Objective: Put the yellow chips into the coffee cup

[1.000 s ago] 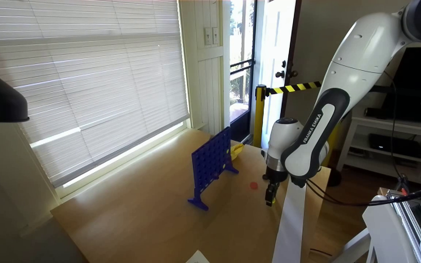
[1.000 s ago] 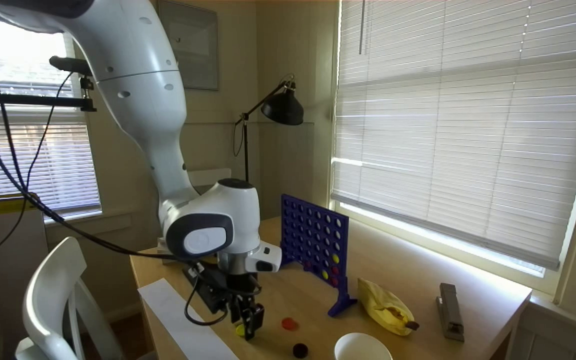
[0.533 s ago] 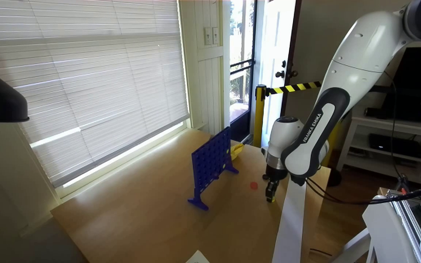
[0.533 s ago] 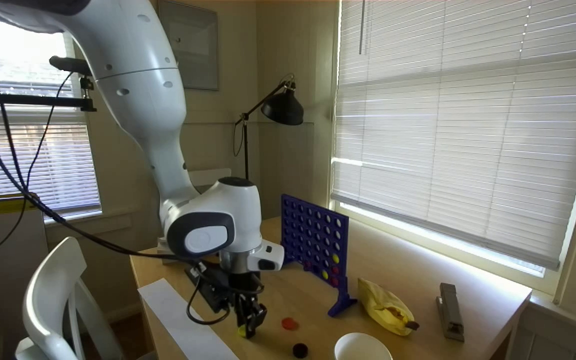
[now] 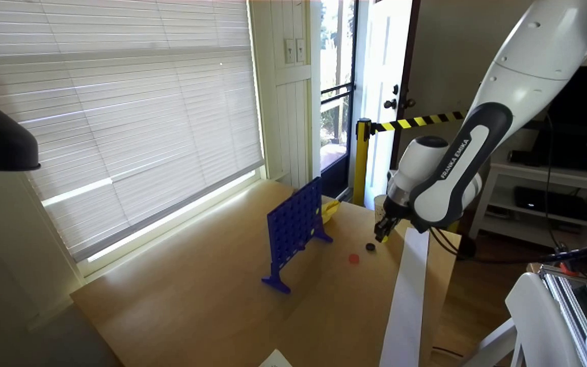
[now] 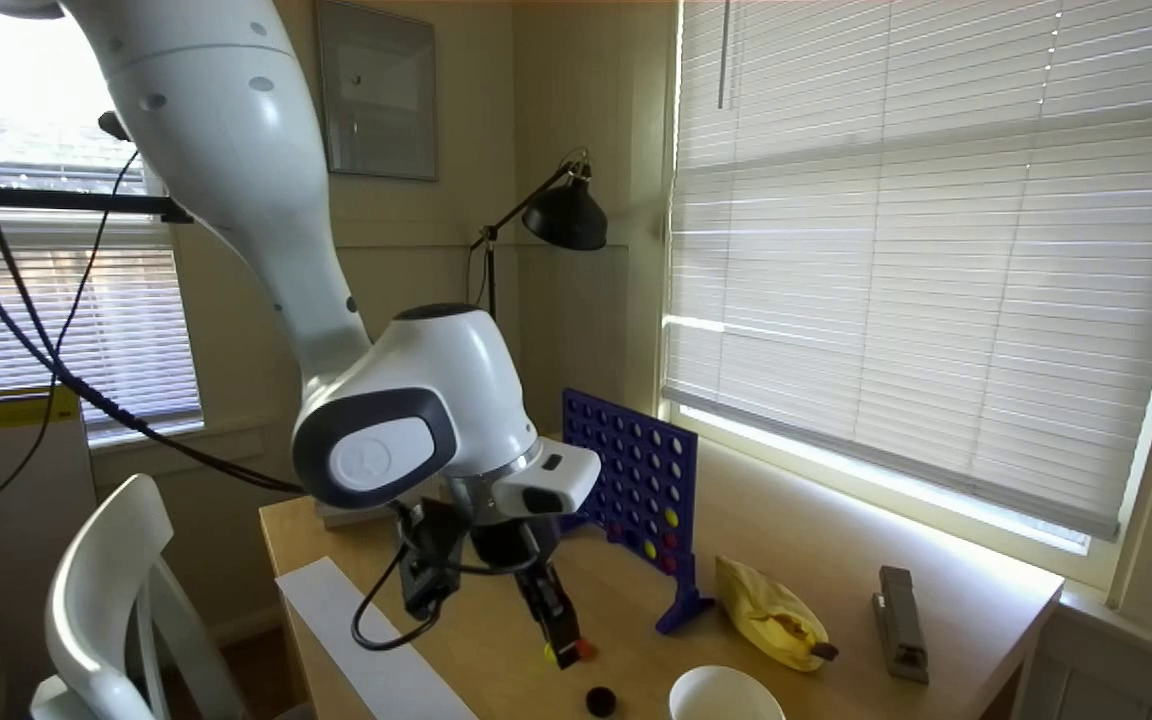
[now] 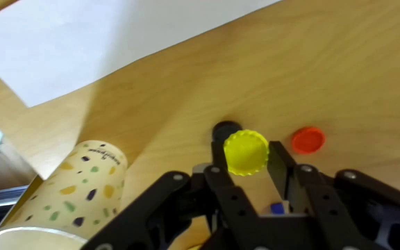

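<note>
My gripper [image 7: 247,154] is shut on a yellow chip [image 7: 246,152], a flat disc with a ridged rim held between the fingertips. The gripper, tilted, is above the table in both exterior views [image 5: 381,235] [image 6: 562,650]. The chip's edge shows beside the fingertips [image 5: 385,238] [image 6: 550,652]. The coffee cup [image 7: 78,187], pale with coloured specks, stands upright at lower left in the wrist view. Its rim is at the bottom edge in an exterior view [image 6: 721,690]; elsewhere it is partly hidden behind the gripper [image 5: 379,206]. Two other yellow chips [image 6: 671,517] sit in the blue rack.
A black disc [image 7: 224,130] and a red disc [image 7: 308,140] lie on the table below the gripper. The blue rack [image 5: 293,221] stands upright nearby. A yellow banana [image 6: 771,620] and a stapler [image 6: 900,625] lie beyond it. A white paper strip [image 5: 408,300] runs along the table's edge.
The gripper was low at the yellow chip on the table. It has risen with the chip between its fingers, tilted, and moved towards the cup's side. The black disc and cup have come into sight.
</note>
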Controlling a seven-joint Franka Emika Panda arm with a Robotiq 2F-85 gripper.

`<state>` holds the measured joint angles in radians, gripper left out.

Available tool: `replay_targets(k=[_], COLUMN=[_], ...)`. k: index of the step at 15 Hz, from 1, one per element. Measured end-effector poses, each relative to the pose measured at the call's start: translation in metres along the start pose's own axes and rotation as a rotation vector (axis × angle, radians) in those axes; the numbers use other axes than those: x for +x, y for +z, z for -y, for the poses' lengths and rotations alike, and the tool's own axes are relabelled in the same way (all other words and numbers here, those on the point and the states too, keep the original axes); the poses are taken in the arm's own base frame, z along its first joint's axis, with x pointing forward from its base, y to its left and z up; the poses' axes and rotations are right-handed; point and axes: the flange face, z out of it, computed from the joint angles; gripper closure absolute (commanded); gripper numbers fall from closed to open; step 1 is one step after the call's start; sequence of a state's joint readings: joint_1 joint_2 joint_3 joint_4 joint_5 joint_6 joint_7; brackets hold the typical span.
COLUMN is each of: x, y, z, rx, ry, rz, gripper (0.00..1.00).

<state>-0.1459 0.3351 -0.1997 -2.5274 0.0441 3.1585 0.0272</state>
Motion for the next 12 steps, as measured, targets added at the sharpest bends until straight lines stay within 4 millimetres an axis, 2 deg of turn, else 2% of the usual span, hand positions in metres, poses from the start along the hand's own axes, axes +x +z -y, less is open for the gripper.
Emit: replay_targets(k=[3, 7, 9, 12], x=[0.002, 0.0, -0.001, -0.002], y=[-0.031, -0.058, -0.067, -0.071], z=[-0.038, -0.078, -0.083, -0.078], rx=[-0.045, -0.124, -0.149, -0.167], ry=[0.106, 0.247, 0.308, 0.356], rz=[-0.13, -0.308, -0.373, -0.415], gripper=[0.9, 0.9, 0.9, 0.9])
